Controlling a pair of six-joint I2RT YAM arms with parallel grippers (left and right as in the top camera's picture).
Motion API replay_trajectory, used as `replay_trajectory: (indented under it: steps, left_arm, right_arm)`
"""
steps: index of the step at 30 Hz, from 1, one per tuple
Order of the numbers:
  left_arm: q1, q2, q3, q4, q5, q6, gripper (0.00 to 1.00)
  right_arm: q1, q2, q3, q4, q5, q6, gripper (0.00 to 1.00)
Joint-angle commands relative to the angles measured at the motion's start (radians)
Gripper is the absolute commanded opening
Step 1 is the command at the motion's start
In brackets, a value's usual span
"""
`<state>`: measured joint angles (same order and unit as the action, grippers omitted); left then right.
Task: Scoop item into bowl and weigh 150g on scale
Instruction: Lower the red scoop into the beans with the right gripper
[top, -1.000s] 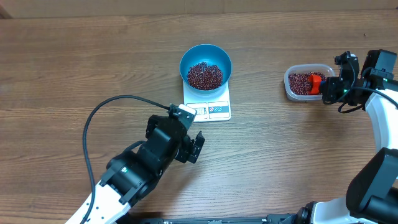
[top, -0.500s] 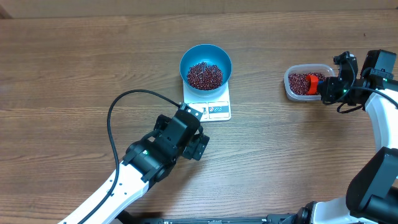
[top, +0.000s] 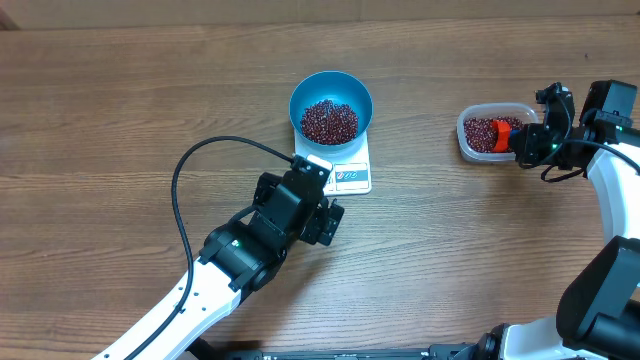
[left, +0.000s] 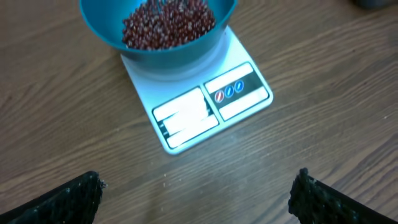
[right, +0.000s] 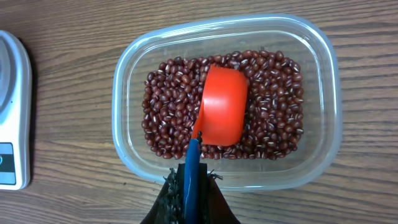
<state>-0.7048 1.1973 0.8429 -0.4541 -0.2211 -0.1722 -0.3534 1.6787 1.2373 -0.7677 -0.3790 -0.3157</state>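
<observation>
On the wooden worktop (top: 120, 120), the left gripper (left: 196, 196) hung with jaws spread wide and empty, near the display end of the white scale (top: 345, 178); its lit display was glared out, unreadable. The blue bowl (top: 300, 95) sat on the scale, holding beans (top: 329, 120). Well to the right, a clear tub (right: 323, 81) held more beans, and the right gripper (right: 191, 186) had its jaws clamped on the blue handle of an orange scoop (right: 222, 113) lying on them.

wooden table (top: 120, 110), brown grain running side to side. white scale (top: 343, 177) flat on it near centre. clear tub (top: 461, 133) also on it, well apart, toward the right.
</observation>
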Motion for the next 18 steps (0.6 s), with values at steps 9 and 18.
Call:
replay_trajectory:
  steps: [9, 18]
  left_arm:
    - [0.004, 0.001, -0.002, 0.105, -0.006, 0.015, 1.0]
    - [0.004, -0.038, 0.005, 0.108, 0.013, 0.015, 1.0]
  right_arm:
    - [0.001, 0.018, 0.019, -0.01, -0.035, -0.007, 0.04]
    - [0.001, 0.018, 0.019, -0.012, -0.035, -0.006, 0.04]
